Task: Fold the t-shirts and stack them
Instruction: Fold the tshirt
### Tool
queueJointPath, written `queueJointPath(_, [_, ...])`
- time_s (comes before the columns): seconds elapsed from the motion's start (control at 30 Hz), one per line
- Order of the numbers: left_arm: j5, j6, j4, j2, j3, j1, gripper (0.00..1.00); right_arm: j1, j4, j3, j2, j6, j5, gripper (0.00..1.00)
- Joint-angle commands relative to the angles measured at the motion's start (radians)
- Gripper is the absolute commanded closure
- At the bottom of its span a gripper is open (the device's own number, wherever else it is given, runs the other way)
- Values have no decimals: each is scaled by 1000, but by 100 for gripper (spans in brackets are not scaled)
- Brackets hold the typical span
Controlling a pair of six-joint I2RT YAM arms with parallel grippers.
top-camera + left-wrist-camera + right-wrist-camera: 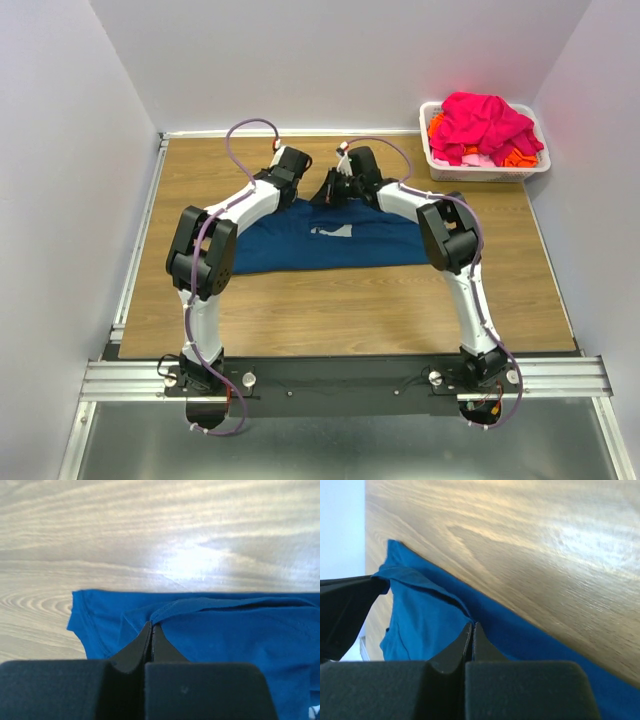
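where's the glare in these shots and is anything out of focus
Left wrist: a white glare patch washes out the table grain just beyond the blue t-shirt, and the left tool is a dark, soft-edged mass up close. Right wrist: glare sits at the upper right and the wood grain looks streaky. Top external: even light, no hot spot.

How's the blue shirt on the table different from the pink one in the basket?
The blue t-shirt lies spread on the table; the pink t-shirt sits bunched in the basket. The left gripper and right gripper pinch the blue t-shirt; nothing touches the pink t-shirt. Both are soft cloth.
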Motion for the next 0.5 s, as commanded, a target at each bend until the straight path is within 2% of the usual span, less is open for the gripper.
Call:
queueJointPath(0.0, [-58, 8, 18, -39, 47, 9, 100, 6, 9, -11, -62, -45, 64, 97])
queueJointPath(0.33, [-49, 6, 41, -77, 7, 41, 100, 6, -7, -8, -83, -69, 52, 97])
queueJointPath(0.47, [-31, 26, 102, -107, -25, 52, 100, 7, -7, -39, -118, -77, 57, 97])
